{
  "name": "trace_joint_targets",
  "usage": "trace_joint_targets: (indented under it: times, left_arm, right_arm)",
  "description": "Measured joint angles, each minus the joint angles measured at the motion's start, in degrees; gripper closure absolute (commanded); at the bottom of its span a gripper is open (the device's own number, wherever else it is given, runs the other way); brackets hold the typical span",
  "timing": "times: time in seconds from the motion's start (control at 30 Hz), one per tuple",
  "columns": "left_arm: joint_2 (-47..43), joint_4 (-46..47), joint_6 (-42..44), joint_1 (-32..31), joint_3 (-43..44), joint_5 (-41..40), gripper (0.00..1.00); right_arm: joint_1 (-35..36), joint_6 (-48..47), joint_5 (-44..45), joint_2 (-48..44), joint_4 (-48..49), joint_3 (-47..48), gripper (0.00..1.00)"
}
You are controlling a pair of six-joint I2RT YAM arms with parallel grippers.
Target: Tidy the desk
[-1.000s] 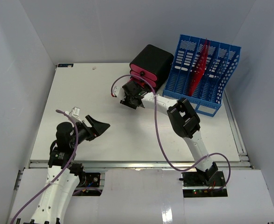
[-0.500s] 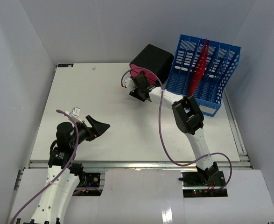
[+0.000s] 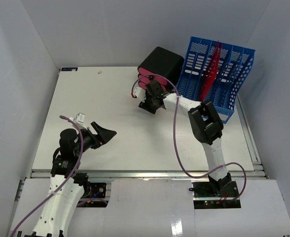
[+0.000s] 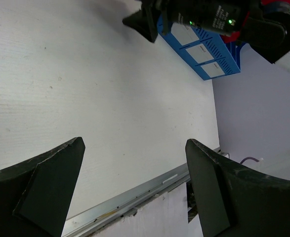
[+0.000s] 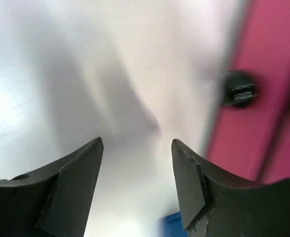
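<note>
The white desk (image 3: 85,98) fills the top view, its metal rail (image 3: 145,173) along the front edge. My right gripper (image 3: 147,105) hovers just in front of a black drawer box (image 3: 160,64) with pink drawer fronts at the back of the desk. In the right wrist view the right gripper (image 5: 137,143) is open with nothing between its fingers, and a pink drawer front with a black knob (image 5: 238,89) sits to the right. My left gripper (image 3: 104,132) is open and empty over the front left of the desk (image 4: 85,74), seen wide apart in its own view (image 4: 135,142).
A blue file organiser (image 3: 216,81) holding a red folder (image 3: 211,69) stands at the back right, beside the drawer box, and shows far off in the left wrist view (image 4: 204,49). Pale grey walls enclose the desk. A purple cable (image 3: 177,143) loops from the right arm.
My right gripper has moved right, and its jaws have opened wider. The left arm has not moved.
</note>
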Motion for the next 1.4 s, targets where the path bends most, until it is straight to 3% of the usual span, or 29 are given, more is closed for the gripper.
trace_joint_targets:
  times: [0.17,0.3,0.43,0.67,1.0,1.4]
  left_arm:
    - [0.44,0.13,2.17,0.0,2.48,0.42,0.04]
    - [1.77,1.33,4.28,0.0,4.89,2.09,0.02]
    - [2.49,3.78,5.72,0.0,6.51,4.76,0.02]
    - [2.48,6.85,8.08,0.0,9.91,6.03,0.02]
    - [0.34,8.32,9.04,0.0,13.52,7.56,0.02]
    - [-5.09,4.82,9.78,0.0,13.6,7.47,0.02]
  right_arm:
    - [0.14,3.39,-16.65,-17.04,-6.1,-10.92,0.1]
    - [-0.88,7.16,-24.45,-34.39,-6.81,-16.25,0.1]
    - [-7.66,11.69,-27.81,-51.69,-6.32,-20.79,0.1]
    - [-22.9,19.96,-25.7,-69.68,-6.25,-31.66,0.1]
    - [-25.55,29.73,-16.69,-79.92,-8.9,-44.26,0.1]
    - [-25.55,31.04,-15.2,-86.1,-7.99,-51.75,0.1]
